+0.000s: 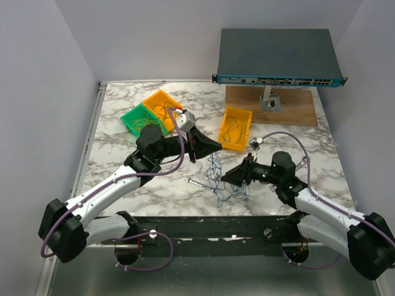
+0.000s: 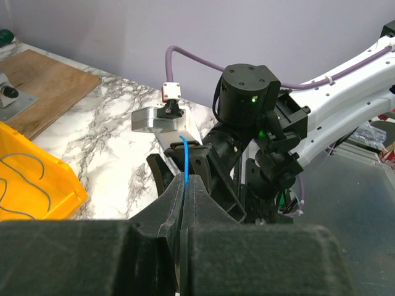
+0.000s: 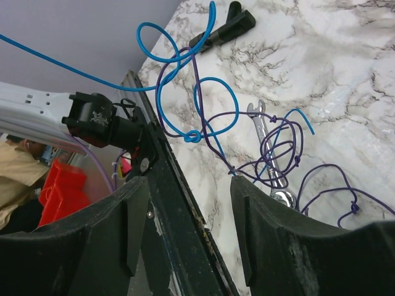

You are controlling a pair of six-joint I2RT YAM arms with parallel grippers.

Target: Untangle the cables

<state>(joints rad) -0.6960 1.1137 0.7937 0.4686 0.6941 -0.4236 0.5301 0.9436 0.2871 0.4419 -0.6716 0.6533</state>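
- The cables lie as a loose tangle on the marble table, lower centre of the top view, between the two grippers. Blue and purple strands show in the right wrist view.
- Largest risk: the left gripper is clenched on a blue strand that runs up out of the tangle. Pulling while the loops are crossed would likely tighten the small knot rather than free it.
- Next: the right gripper has its jaws released, with nothing gripped, well above the table beside the raised strands. Closing here could pinch several strands at once and bind them together.
- Smaller: the wrench lies among the purple loops. A dragged strand could snag it and sweep it toward the table's near edge.
- Smallest: a strand this thin may slip out of the clenched jaws under tension.
- Counts, large to small:
  - one network switch, upper right
  - one wooden board
  - two arms
  - three bins holding thin wires: a green bin, a yellow bin and an orange bin
  - one wrench
  - strands in the tangle: two colours at least, exact number I cannot tell
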